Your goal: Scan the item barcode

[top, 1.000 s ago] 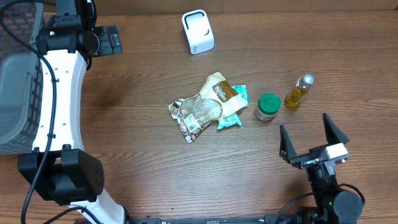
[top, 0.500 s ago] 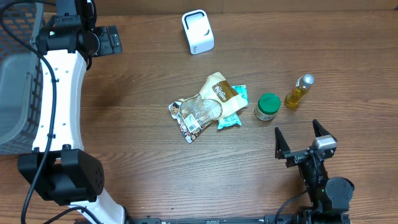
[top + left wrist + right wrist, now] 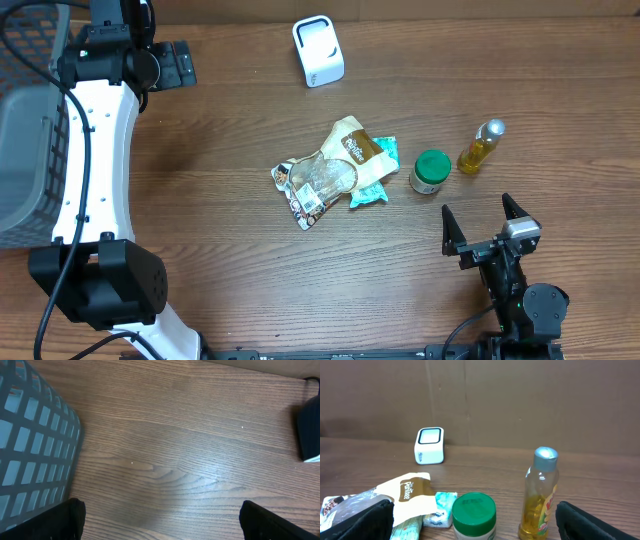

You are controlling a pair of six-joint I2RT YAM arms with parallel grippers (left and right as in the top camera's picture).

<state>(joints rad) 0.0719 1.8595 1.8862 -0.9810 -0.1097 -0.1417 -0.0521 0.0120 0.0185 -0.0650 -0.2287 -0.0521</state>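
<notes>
Right claw, spread wide and empty, is nearest: green-lid jar stands just ahead, slightly left.

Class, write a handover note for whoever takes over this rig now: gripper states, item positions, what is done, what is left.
Left gripper: open, empty, beside the grey mesh basket.
Right gripper: open, empty, facing the green-lidded jar and yellow oil bottle.
Crumpled snack packets lie mid-table; white box-shaped scanner at the far edge.
Done: nothing grasped yet.
Left: grasp an item, show its barcode to the scanner.
</notes>
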